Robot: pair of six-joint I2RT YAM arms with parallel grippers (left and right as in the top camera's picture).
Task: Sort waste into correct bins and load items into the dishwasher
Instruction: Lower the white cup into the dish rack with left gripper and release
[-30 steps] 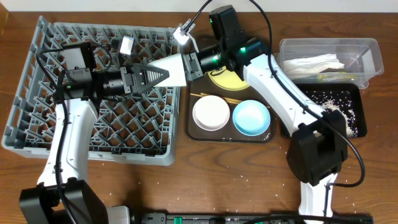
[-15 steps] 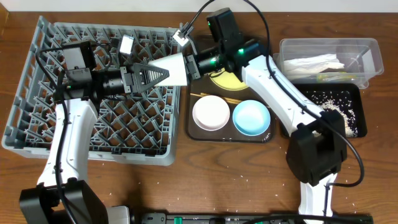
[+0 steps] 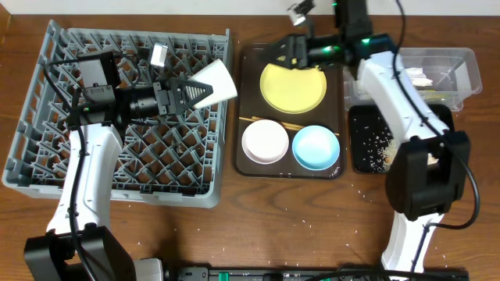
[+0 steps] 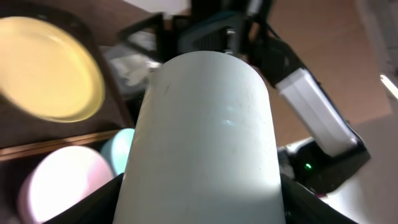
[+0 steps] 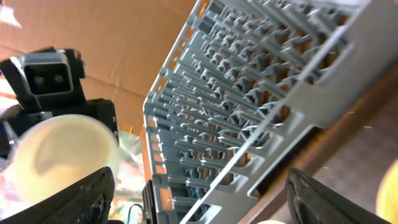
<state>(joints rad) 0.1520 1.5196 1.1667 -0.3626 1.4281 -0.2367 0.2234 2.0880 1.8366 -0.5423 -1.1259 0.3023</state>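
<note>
My left gripper [image 3: 198, 93] is shut on the white cup [image 3: 220, 80], holding it on its side above the right part of the grey dishwasher rack [image 3: 94, 168]. In the left wrist view the cup [image 4: 205, 130] fills the middle. My right gripper [image 3: 287, 53] hangs open and empty over the far edge of the brown tray, beside the yellow plate [image 3: 293, 87]. The white bowl [image 3: 266, 141], light blue bowl [image 3: 316, 147] and chopsticks [image 3: 287, 123] lie on that tray. In the right wrist view the cup's end [image 5: 59, 155] shows at the left, nearer than the rack [image 5: 267, 87].
At the right, a clear tub [image 3: 461, 66] holds a white napkin [image 3: 412, 76]. In front of it, a black tray [image 3: 361, 160] carries loose rice grains. The brown serving tray [image 3: 248, 168] sits between the rack and these bins. Crumbs dot the table's front.
My right gripper has opened, let go of the cup and pulled back to the right over the brown tray. The cup stays in my left gripper over the rack.
</note>
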